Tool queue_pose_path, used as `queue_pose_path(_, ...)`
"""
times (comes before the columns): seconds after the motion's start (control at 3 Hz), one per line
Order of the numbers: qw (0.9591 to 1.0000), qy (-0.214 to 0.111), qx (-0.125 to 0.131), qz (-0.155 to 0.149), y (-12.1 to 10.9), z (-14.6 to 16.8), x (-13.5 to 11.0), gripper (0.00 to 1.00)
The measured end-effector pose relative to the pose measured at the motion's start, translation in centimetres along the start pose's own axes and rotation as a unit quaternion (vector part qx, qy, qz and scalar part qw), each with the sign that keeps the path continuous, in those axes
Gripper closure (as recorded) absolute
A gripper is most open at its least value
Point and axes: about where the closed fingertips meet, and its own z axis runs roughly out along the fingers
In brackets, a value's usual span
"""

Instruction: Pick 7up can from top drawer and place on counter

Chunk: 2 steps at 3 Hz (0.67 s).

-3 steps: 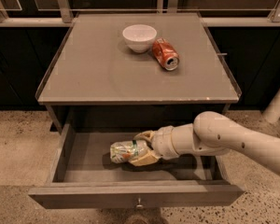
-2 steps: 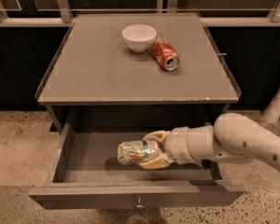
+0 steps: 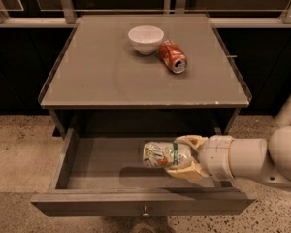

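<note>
**Can and claw shifted rightward**

Moved right and slightly up since a moment ago, the gripper (image 3: 180,156) is clamped on the 7up can (image 3: 161,155) — it lies sideways between the fingers, over the open top drawer (image 3: 102,160). Beyond, the counter (image 3: 111,74) holds a white bowl (image 3: 145,38) and a red-orange can (image 3: 173,56).

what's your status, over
Gripper shut on 7up can, inside open top drawer. Can held sideways. White bowl, red can on counter, far half.

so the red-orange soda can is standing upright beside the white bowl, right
No: the camera view shows the red-orange soda can lying on its side beside the white bowl. The gripper holds the pale 7up can over the open grey-brown drawer.
</note>
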Motion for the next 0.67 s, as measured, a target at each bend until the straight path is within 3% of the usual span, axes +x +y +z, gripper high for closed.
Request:
queue_pose_path(0.33, 1.0000, 0.002, -0.004, -0.002, 0.1, 0.2, -0.1, 1.00)
queue_pose_path(0.67, 0.9984, 0.001, -0.010, -0.056, -1.4, -1.2, -3.4, 1.00)
